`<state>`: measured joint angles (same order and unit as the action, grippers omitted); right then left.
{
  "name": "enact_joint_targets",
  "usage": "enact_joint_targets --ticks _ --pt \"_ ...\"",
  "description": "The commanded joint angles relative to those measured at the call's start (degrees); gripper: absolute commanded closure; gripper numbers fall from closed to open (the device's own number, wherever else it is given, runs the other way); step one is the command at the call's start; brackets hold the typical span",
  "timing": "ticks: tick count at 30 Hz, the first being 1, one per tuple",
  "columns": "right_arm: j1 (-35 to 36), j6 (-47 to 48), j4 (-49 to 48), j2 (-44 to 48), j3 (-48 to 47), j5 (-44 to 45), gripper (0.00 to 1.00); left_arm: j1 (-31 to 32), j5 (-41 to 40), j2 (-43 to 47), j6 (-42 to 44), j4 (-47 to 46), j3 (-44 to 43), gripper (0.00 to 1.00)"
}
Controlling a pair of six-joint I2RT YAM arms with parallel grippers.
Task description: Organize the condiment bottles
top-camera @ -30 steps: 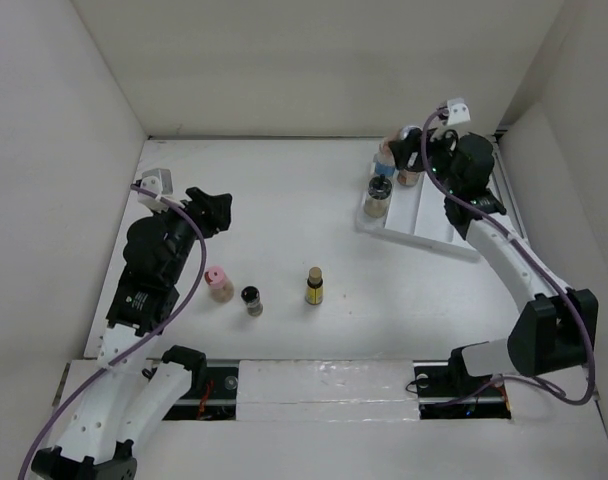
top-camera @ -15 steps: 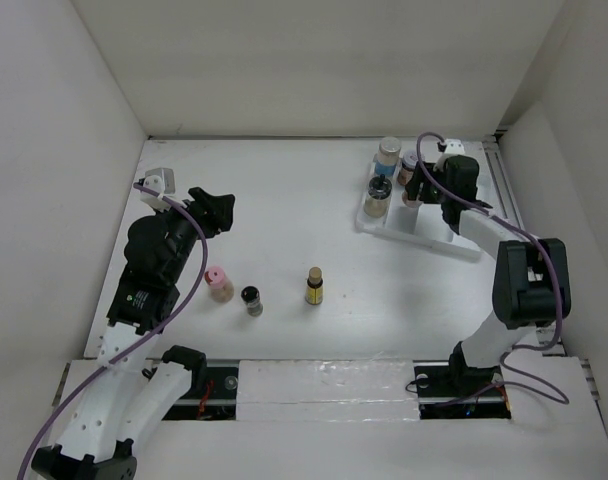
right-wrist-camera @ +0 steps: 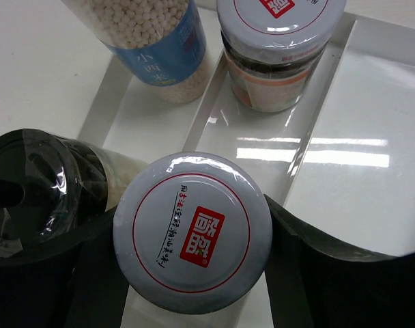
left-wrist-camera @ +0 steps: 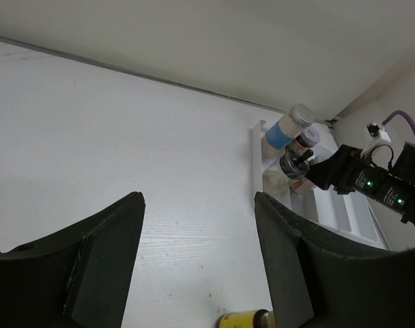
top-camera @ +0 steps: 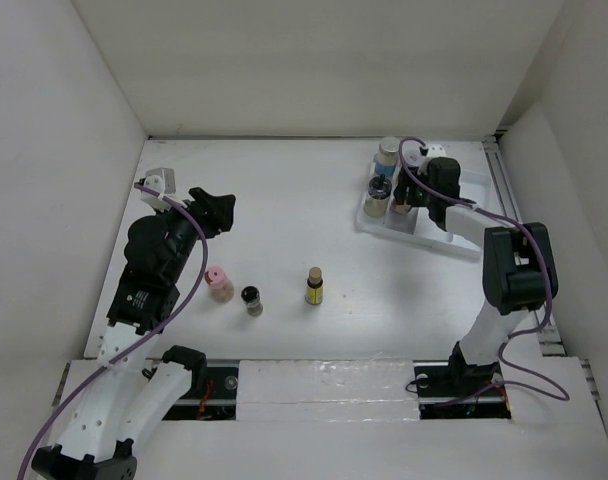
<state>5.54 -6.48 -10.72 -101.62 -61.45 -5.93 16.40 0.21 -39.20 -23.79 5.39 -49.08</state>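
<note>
Snugly clamped in right gripper [right-wrist-camera: 190, 256], red-white-capped jar [right-wrist-camera: 192, 229], body hidden under its cap; left gripper [left-wrist-camera: 197, 198] wide, empty.

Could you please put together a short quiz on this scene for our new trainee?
1. True or false: the left end effector holds a bottle.
2. How many bottles stand on the table, outside the tray?
3. Which does the right end effector grip? A, the blue-labelled bottle; B, a red-white-capped jar; C, the black-lidded jar.

Key:
1. False; it is open and empty.
2. Three: pink-capped bottle, black-capped bottle, yellow bottle.
3. B.
</note>
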Motion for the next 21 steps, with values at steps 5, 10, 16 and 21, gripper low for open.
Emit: enact_joint_targets --ticks 5,10,16,21 --pt "1.05 1.47 -5.02 1.25 -4.37 3.12 0.28 0.12 0.23 0.26 0.50 -2.58 0.30 0.39" --pt "1.05 1.47 -3.78 2.48 -4.38 4.35 0.13 0.12 0.23 0.26 0.50 -2.58 0.30 0.37" --pt "1.75 1.47 -2.46 10.71 -2.10 6.02 0.14 0.12 -0.30 0.26 0.50 -2.58 -0.23 0.35" --pt "10.15 2.00 -2.46 19.17 0.19 3.67 0.47 0.12 -3.45 -0.26 -1.16 -1.26 -0.84 0.35"
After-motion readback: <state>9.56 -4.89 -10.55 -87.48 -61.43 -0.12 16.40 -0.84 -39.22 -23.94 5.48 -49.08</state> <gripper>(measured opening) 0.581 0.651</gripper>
